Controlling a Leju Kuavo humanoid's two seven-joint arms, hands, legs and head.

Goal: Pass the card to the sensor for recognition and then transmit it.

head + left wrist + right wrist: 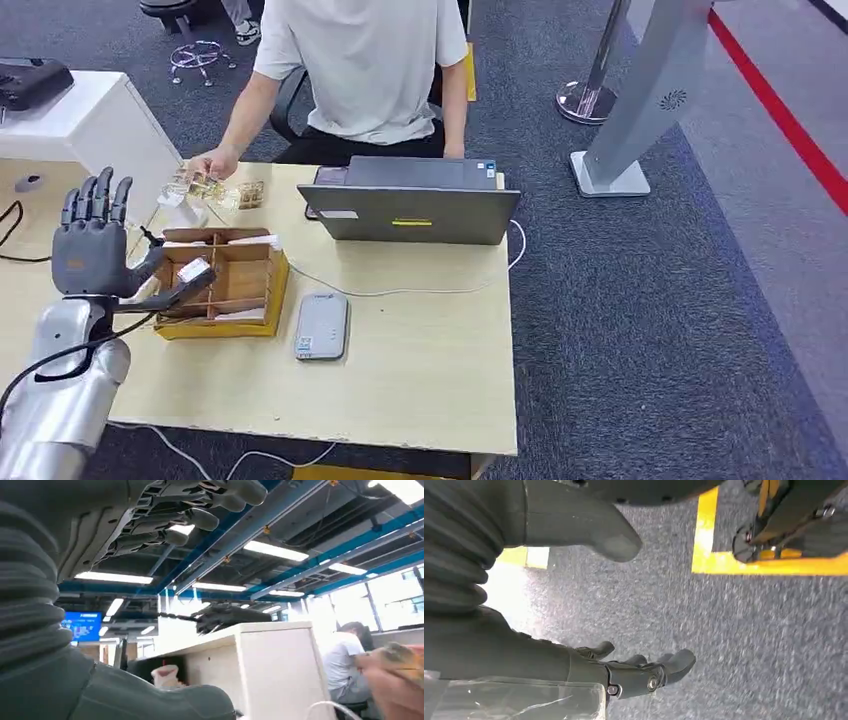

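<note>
My left hand is raised over the table's left side, fingers spread upward and the thumb reaching toward a wooden compartment box. A white card leans in the box just beyond the thumb tip; I cannot tell whether they touch. The left wrist view has the left hand with straight fingers and nothing in it. A white card sensor lies flat on the table right of the box. My right hand hangs over grey carpet, fingers loosely apart and holding nothing.
A person sits behind the table, their hand on small clear items at the far left. A grey laptop stands at the back, a cable running from it. A white cabinet is at the left.
</note>
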